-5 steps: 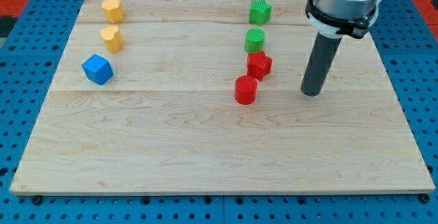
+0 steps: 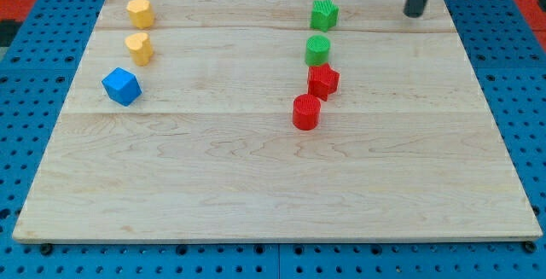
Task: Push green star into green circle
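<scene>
My tip (image 2: pixel 414 14) is now sitting near the board's (image 2: pixel 256 185) top-right corner, having slid over from beside the red star (image 2: pixel 323 80) about a sec ago. No blocks shifted. It's lining up w/ the green star (image 2: pixel 324 13), still off to its right, not touching.

Green star is sitting at the top, green circle (image 2: pixel 317 49) just below it, a gap between. Push not yet started.

No pincer on this rig, only a rod, so nothing is gripping. No containers in view.
</scene>
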`<state>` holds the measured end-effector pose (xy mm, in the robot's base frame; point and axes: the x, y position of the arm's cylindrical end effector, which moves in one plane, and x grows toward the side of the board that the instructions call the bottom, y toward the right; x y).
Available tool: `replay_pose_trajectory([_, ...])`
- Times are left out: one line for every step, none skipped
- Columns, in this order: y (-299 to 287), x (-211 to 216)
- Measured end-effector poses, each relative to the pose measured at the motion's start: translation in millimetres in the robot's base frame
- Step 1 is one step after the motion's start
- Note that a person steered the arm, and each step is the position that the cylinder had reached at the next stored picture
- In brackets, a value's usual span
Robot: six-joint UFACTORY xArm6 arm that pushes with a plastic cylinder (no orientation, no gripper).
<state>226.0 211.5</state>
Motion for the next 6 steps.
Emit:
replay_pose_trajectory([-41.4,-25.3])
replay_pose_trajectory([-109.0,-27.8])
replay_pose_trajectory([-145.9,-3.7])
replay_pose_trajectory([-141.4,25.7])
replay_pose_trajectory([-153.9,55.2])
replay_pose_trajectory([-156.0,83.0])
